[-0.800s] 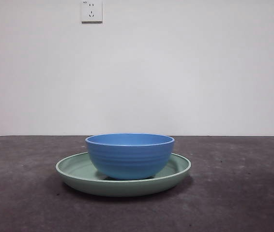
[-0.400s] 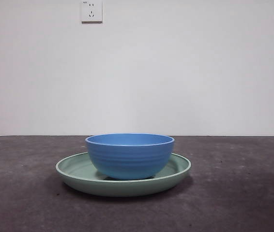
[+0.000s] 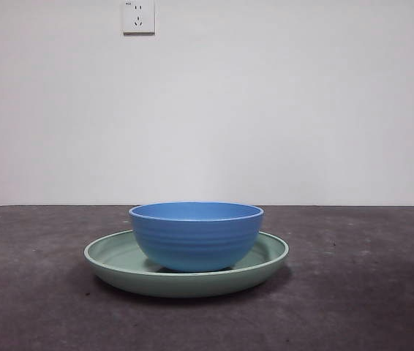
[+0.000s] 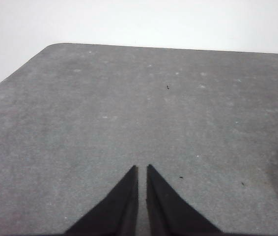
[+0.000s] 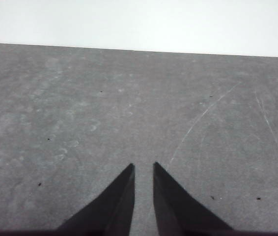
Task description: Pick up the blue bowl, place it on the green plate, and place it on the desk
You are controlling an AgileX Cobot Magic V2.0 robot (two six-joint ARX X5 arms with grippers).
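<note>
1. The blue bowl (image 3: 196, 235) stands upright inside the green plate (image 3: 112, 256), its base resting on the plate's shallow floor, roughly at the plate's middle.
2. The bowl's rim rises well above the plate's low raised rim; from the low front view its inside cannot be seen, so what it holds cannot be told.
3. The plate lies flat on the desk (image 3: 368, 292), and its visible floor around the bowl carries nothing else.
4. The left gripper (image 4: 142, 168) shows in its own wrist view with its two black jaws drawn nearly together, only a thin slit between the tips, and nothing between them.
5. The right gripper (image 5: 144, 166) shows in its wrist view with its jaws a little wider apart, a narrow gap between the tips, also holding nothing.
6. Neither the bowl nor the plate appears ahead of either pair of fingers: each wrist view shows only bare speckled desk beyond the tips, up to the pale wall, save for a dark edge and its shadow at the right border of the left view.
7. In the front view neither gripper appears near the bowl or the plate, so both things sit apart from the fingers, untouched.
8. A white wall socket (image 3: 138, 16) sits high on the wall behind the bowl.
</note>
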